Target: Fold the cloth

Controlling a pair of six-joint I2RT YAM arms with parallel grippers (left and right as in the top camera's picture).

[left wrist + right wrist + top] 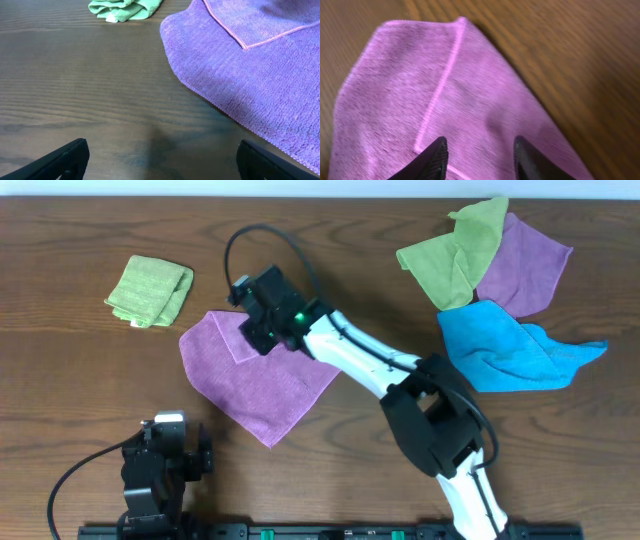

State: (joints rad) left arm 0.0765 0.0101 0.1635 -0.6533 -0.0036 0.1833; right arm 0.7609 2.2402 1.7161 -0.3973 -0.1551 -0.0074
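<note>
A purple cloth (255, 385) lies flat on the table left of centre, with one corner folded over onto it. My right gripper (258, 325) hovers over that folded corner near the cloth's top edge. In the right wrist view the cloth (460, 95) fills the frame with the folded hem visible, and the gripper (480, 162) is partly open and closing on the cloth. My left gripper (160, 162) is open and empty at the front left of the table, with the purple cloth (260, 70) ahead to its right. The left arm (160, 465) rests near the front edge.
A folded green cloth (150, 290) lies at the back left, also in the left wrist view (125, 9). A pile of green (455, 255), purple (525, 265) and blue (510, 345) cloths sits at the back right. Bare wood table (80, 390) surrounds them.
</note>
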